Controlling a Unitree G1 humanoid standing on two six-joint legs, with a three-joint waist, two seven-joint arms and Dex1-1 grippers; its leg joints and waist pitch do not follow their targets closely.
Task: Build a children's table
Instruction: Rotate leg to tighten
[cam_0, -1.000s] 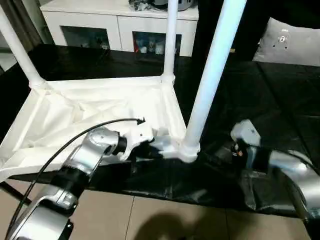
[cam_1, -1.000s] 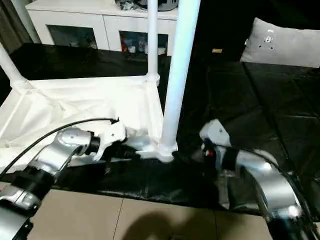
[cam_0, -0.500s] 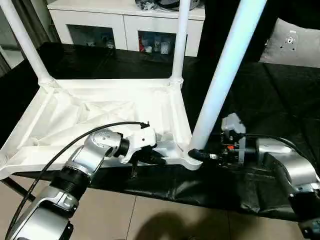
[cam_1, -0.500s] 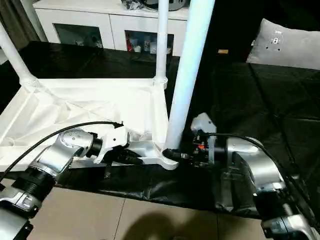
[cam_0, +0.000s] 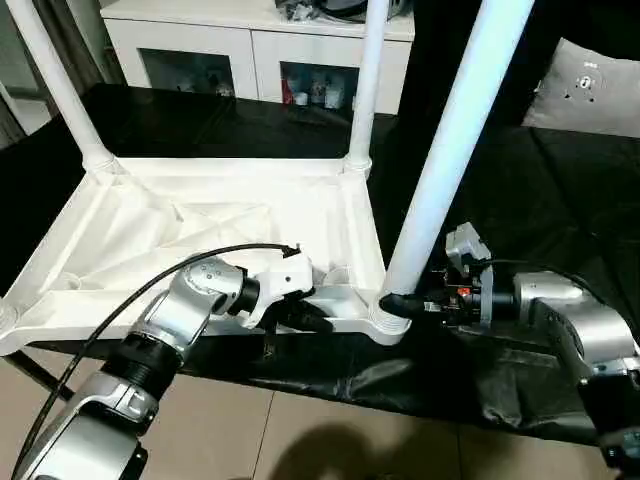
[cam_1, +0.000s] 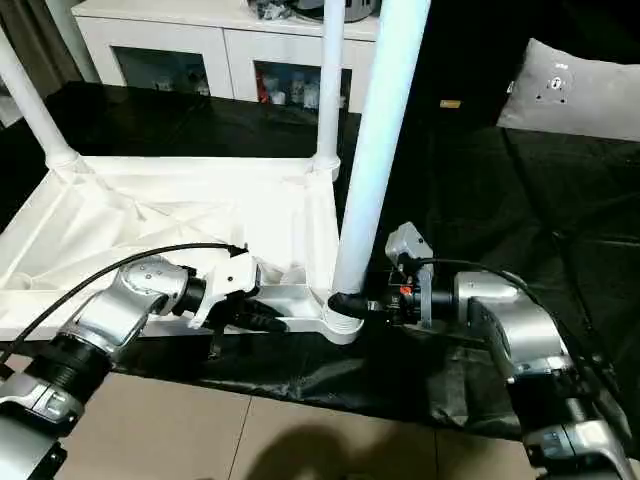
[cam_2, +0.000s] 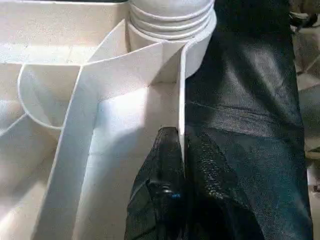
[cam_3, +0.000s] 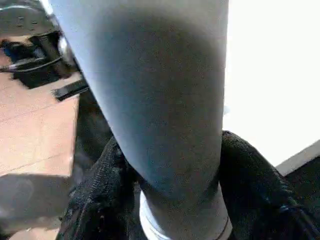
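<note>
The children's table lies upside down, its ribbed white top (cam_0: 200, 230) on the black cover. Three white legs stand up from its corner sockets: the near leg (cam_0: 450, 150) and two far legs (cam_0: 365, 80) (cam_0: 55, 80). My left gripper (cam_0: 310, 318) is shut on the top's thin front rim (cam_2: 181, 90), one finger (cam_2: 160, 175) on each side, just beside the near corner socket (cam_0: 385, 322). From the right, my right gripper (cam_0: 400, 303) reaches the base of the near leg (cam_3: 160, 100). Its black fingers (cam_3: 100, 195) press on both sides of the tube.
The black-covered work table (cam_0: 560, 200) stretches to the right and back. Its front edge runs just under the white top's near rim, with tiled floor (cam_0: 300, 430) below. A white cabinet (cam_0: 250, 50) stands behind, and a grey cushion (cam_0: 590, 85) lies at the far right.
My right gripper has moved left to the base of the near leg and its fingers have closed in around the tube. The left gripper keeps its hold on the rim. The camera has shifted slightly.
</note>
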